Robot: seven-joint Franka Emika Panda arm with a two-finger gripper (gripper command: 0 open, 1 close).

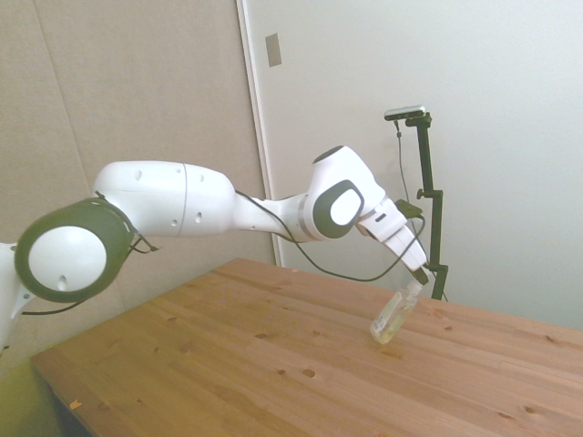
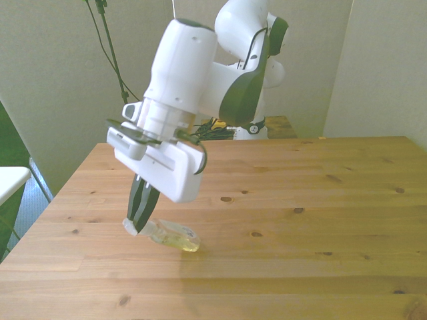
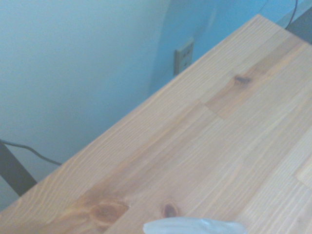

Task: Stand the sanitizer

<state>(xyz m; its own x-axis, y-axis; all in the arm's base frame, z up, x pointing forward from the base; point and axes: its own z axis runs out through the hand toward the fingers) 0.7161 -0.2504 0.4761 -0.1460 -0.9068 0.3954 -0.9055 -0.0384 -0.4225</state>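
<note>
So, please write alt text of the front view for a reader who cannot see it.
The gripper is shut on the pump end of the sanitizer, holding it tilted with its base low by the wooden table. The white arm reaches down from above.

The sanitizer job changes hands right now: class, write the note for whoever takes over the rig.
Gripper: shut on the sanitizer, holding it at the pump end.
Sanitizer: tilted, pump end raised, base low by the table, towards the front view's left. Whether the base touches the wood cannot be told.
Done: bottle gripped and partly tipped up.
Left: bring it fully upright, set the base flat, open, back away.
</note>
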